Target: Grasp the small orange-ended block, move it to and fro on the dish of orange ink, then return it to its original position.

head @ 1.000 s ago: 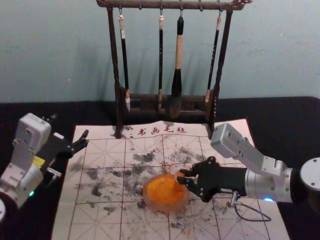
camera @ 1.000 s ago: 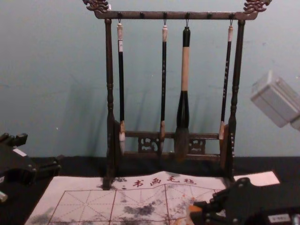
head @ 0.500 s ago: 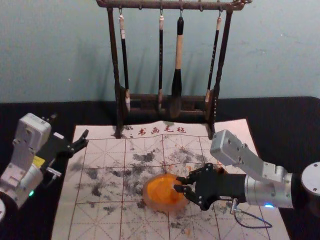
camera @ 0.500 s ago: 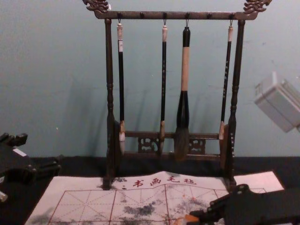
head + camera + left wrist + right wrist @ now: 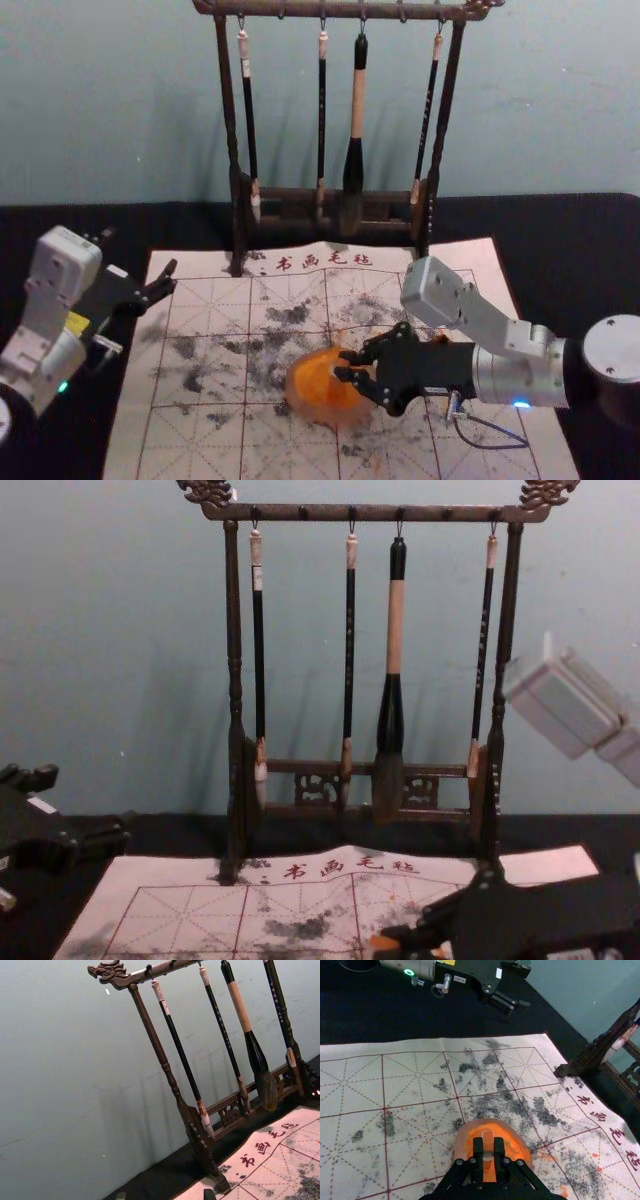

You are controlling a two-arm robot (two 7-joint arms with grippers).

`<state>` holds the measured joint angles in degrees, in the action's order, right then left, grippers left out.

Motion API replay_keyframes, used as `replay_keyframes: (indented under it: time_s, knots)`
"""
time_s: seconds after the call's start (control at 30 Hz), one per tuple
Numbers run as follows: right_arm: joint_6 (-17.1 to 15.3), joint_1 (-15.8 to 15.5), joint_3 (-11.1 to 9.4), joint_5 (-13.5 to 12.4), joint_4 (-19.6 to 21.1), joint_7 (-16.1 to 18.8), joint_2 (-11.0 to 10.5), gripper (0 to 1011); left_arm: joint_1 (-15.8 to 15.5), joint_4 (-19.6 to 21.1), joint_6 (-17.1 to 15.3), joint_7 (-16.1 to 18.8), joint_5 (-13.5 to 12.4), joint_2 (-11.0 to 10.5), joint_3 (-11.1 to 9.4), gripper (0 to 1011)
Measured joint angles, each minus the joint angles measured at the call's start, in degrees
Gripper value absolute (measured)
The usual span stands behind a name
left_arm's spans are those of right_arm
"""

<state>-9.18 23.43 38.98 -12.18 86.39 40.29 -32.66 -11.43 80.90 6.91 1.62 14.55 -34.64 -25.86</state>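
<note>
Grasp part done: the block (image 5: 488, 1141) is up in the right gripper (image 5: 488, 1152). It is over the dish (image 5: 461, 1146), so the step in hand looks like the to-and-fro on the orange ink (image 5: 515, 1146). How many strokes are made can't be judged from here. Left to do: finish any remaining strokes, lift clear, put the block back at its original spot. That spot isn't identifiable here, so the return is clearly not done. Call it mid-task.

Right jaws: nearly together, with just the block's width between them, clamped on its two sides. Orange end shows in front of the fingers. Whether the block's underside touches the ink or hangs just above it, can't tell. In the head view this gripper reaches in from the right, tips over the dish's right part, below the centre of the frame.

Left gripper (image 5: 165, 1195): idle, at left of the head view beside the mat (image 5: 195, 450); jaws well apart, nothing between them.

Next strokes probably need low, level motion with a steady grip. Risks: block twisting in the jaws, dish getting dragged, or ink dripping on the mat during the return.
</note>
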Motion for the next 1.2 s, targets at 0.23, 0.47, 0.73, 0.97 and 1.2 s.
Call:
replay_keyframes:
  time_s: [0.23, 0.47, 0.73, 0.97, 1.2]
  knots:
    - [-0.5, 1.4, 0.4, 0.5, -1.9, -0.2, 1.2, 94, 0.0, 0.0, 0.0, 0.0, 0.0, 0.0, 0.0, 1001]
    - [-0.8, 2.2, 0.1, 0.7, -3.5, -1.0, 2.0, 94, 0.0, 0.0, 0.0, 0.0, 0.0, 0.0, 0.0, 1002]
    - [-1.0, 1.7, -1.0, 0.3, -3.1, -1.6, 1.6, 94, 0.0, 0.0, 0.0, 0.0, 0.0, 0.0, 0.0, 1001]
    - [-1.2, -0.4, -3.0, -1.5, -0.2, -2.6, 0.2, 94, 0.0, 0.0, 0.0, 0.0, 0.0, 0.0, 0.0, 1001]
    - [-1.6, -2.3, -5.9, -3.8, 2.3, -4.5, -1.0, 94, 0.0, 0.0, 0.0, 0.0, 0.0, 0.0, 0.0, 1001]
